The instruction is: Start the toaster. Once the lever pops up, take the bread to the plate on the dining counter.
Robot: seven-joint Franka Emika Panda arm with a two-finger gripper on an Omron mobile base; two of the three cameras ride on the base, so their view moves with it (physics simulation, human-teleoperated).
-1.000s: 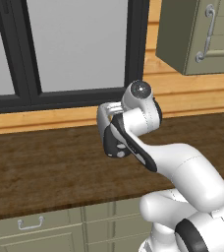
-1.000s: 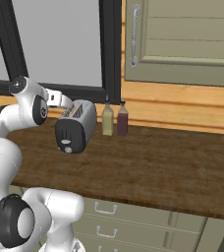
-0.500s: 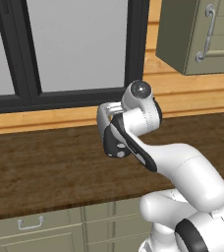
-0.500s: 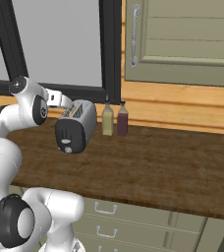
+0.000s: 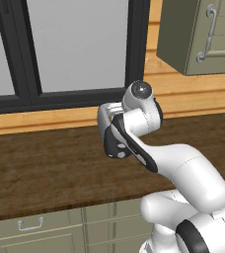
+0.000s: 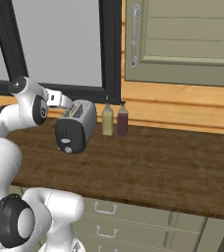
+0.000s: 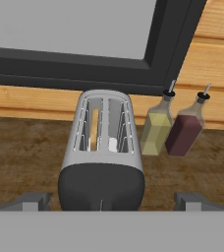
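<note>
Progress is past the start, by my reading; the bread (image 7: 94,129) sits down inside the left slot of the toaster (image 7: 103,147), only a tan edge showing, so toasting seems already begun, and the lift-out and the carry to the plate on the dining counter are all left to do; the lever (image 7: 101,204) is just a thin pale line low on the black end face in the hand view, too small to tell whether it is up or down; the gripper (image 7: 112,201) hangs close behind that black end, its two fingertips spread wide on either side of the toaster's body and touching nothing, holding nothing; the toaster stands on the dark wood worktop (image 6: 158,162) under the black-framed window (image 6: 55,44), just left of a yellow oil bottle (image 6: 107,120) and a dark red bottle (image 6: 122,119); it is a small rounded chrome box with two long slots on top, a black end face turned toward the arm and a pale round knob (image 6: 68,149) low on that face.
</note>
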